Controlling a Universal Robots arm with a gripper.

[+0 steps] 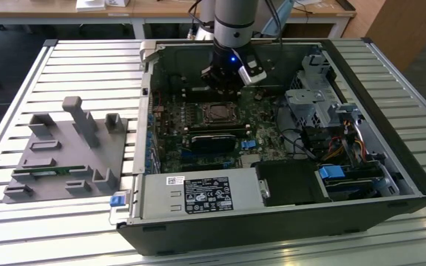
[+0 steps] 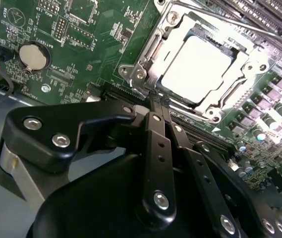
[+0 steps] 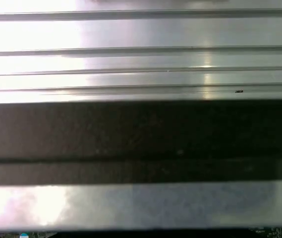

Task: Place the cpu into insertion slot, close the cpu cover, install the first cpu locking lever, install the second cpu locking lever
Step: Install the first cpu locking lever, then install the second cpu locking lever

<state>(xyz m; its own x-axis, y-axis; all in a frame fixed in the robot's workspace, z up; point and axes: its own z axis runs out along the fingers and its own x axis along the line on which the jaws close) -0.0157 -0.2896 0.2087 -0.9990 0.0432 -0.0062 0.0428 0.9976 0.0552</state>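
One step looks done, operator: your flat silver-grey square cpu (image 2: 195,67) sits in the square metal-rimmed insertion slot (image 2: 153,49) under the thin silvery cpu cover (image 2: 230,96), while your black hand (image 2: 161,106), fingers together and empty, hovers beside it, levers apparently unlatched.

The silver cpu (image 2: 196,67) lies flat in the insertion slot (image 2: 207,106), the cpu cover (image 2: 148,54) closed around it.
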